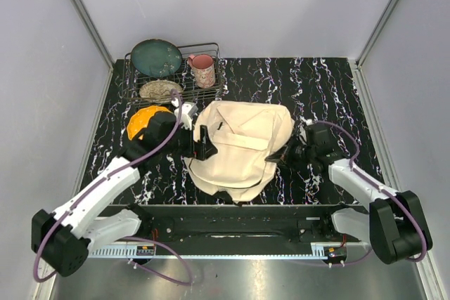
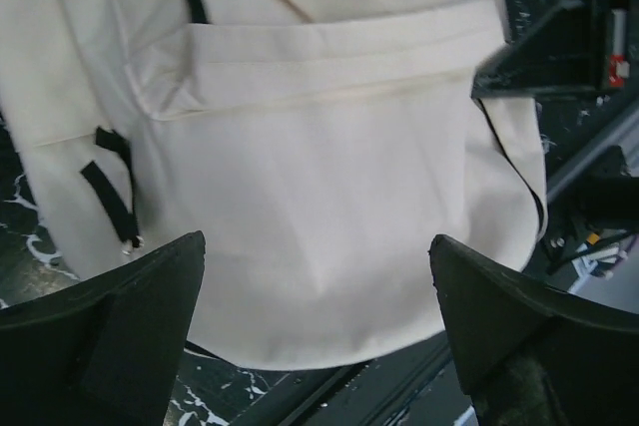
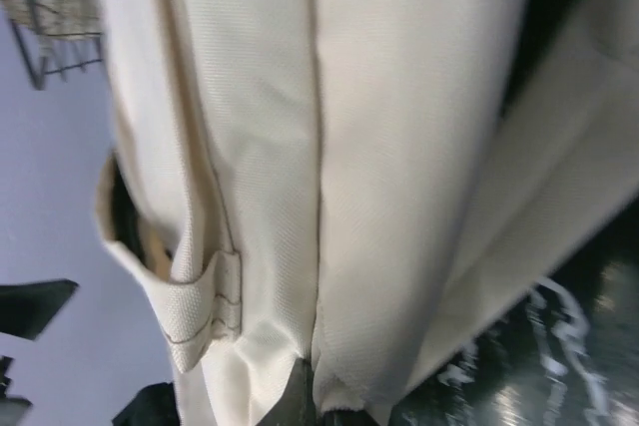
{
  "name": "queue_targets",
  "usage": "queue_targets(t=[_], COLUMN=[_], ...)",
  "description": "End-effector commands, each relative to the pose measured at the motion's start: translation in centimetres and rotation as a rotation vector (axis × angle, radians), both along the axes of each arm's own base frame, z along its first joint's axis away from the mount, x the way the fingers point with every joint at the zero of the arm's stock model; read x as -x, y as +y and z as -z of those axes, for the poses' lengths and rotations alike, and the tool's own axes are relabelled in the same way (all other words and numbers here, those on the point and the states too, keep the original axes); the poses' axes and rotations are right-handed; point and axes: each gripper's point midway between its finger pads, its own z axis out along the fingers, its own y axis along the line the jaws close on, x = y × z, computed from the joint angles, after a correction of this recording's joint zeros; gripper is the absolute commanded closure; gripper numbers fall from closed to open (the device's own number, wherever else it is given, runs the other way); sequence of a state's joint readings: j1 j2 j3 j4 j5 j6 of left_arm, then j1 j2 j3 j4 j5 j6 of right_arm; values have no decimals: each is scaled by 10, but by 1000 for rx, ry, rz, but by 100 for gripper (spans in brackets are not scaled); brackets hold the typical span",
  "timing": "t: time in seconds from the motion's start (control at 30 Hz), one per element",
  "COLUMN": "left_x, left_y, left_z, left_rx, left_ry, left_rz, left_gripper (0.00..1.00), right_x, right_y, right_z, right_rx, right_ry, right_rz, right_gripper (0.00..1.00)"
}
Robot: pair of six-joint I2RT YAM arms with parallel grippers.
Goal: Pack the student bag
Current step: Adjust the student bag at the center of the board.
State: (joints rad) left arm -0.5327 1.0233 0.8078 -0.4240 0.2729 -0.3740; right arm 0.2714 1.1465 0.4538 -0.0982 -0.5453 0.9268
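Cream canvas fills the middle of the scene: the student bag point(image 1: 239, 149) is laid flat on the black marbled table point(image 1: 330, 96), its flap turned toward the far side and its rounded bottom toward the near edge. The left gripper point(image 1: 202, 142) is held at the bag's left side with its fingers point(image 2: 130, 336) spread wide, and nothing is caught between them. The right gripper point(image 1: 287, 151) is set against the bag's right edge, its jaws pressed together on a fold of the fabric. At the far left a wire rack point(image 1: 211, 93) is seen, loaded with a teal plate point(image 1: 156, 57), a pink mug point(image 1: 203, 69) and a pale dish point(image 1: 160, 90). An orange object point(image 1: 138, 123) is partly covered by the left arm.
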Motion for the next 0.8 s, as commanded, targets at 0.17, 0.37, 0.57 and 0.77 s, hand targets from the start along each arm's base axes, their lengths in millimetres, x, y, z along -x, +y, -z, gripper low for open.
queue_targets(t=[0.17, 0.37, 0.57, 0.77], left_x=[20, 13, 23, 14], left_y=[20, 43, 12, 7], left_z=[-43, -52, -51, -57], left_rx=[63, 94, 158, 118], left_ry=[-128, -237, -184, -220], left_rz=[-108, -243, -121, -98], left_gripper=[1, 1, 1, 1], right_x=[-71, -119, -136, -98], right_y=[18, 37, 35, 9], right_z=[-199, -271, -212, -132], right_rx=[-136, -228, -122, 62], right_ry=[-479, -537, -402, -259], right_rz=[93, 99, 127, 127], right_gripper=[100, 100, 100, 88])
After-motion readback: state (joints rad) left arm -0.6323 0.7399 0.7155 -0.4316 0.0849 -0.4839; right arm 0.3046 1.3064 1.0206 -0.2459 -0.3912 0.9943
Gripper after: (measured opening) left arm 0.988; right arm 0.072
